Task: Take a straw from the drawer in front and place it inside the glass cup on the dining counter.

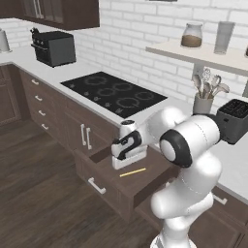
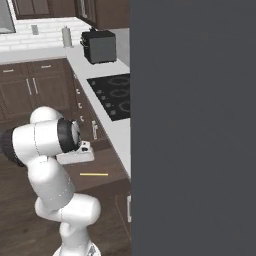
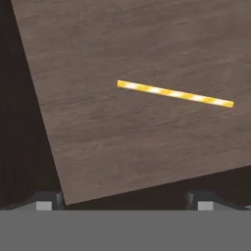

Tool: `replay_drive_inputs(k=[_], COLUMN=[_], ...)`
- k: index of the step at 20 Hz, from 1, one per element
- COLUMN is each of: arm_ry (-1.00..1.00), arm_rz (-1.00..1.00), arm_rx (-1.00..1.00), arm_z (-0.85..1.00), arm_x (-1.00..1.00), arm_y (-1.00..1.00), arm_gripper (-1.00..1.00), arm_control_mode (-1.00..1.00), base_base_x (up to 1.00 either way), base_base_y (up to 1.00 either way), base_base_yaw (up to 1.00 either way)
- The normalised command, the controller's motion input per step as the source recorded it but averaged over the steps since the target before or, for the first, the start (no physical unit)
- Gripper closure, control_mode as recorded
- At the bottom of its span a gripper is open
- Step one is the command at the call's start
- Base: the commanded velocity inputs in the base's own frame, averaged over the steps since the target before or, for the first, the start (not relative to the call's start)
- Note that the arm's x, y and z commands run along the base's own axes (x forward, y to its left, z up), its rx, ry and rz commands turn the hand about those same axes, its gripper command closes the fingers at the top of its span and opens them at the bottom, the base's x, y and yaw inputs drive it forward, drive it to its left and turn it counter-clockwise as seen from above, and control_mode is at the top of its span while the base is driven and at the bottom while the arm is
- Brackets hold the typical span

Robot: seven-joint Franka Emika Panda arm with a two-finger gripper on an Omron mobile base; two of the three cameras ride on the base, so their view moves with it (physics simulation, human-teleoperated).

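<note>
Straw (image 3: 174, 93) lies flat on the open drawer (image 3: 98, 49) floor, toward 1 o'clock in my hand view, alone. Prob. v. light, thin, rolls easy, so I'd pinch mid-length, across it. Fingers (image 3: 45, 200) spread wide, holding nothing, above the wood. Stove worktop (image 1: 109, 90) behind.

Yellow straw (image 3: 174, 93) flat, seemingly striped, in open drawer (image 1: 127, 186)
</note>
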Motion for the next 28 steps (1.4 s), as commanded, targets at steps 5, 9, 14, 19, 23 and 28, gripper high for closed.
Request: replay_drive_inputs(k=[5,9,14,19,23,28], arm_ry=[0.04,0.01,0.0,0.0,0.05,0.08], arm_rz=[0.0,0.0,0.01,0.01,0.01,0.03], arm_rx=[0.0,0.0,0.0,0.0,0.0,0.0], arm_z=[-0.55,-0.26,-0.16,-0.06,0.0,0.0], arm_x=[0.06,0.0,0.0,-0.08,-0.19,-0.5], arm_y=[0.02,0.08,0.16,0.38,0.49,0.75], arm_gripper=[-1.0,-1.0,-1.0,-1.0,-1.0,-1.0], arm_control_mode=[-1.0,-1.0,-1.0,-1.0,-1.0,-1.0], base_base_x=[0.0,0.0,0.0,0.0,0.0,0.0], base_base_y=[0.0,0.0,0.0,0.0,0.0,0.0], base_base_yaw=[0.0,0.0,0.0,0.0,0.0,0.0])
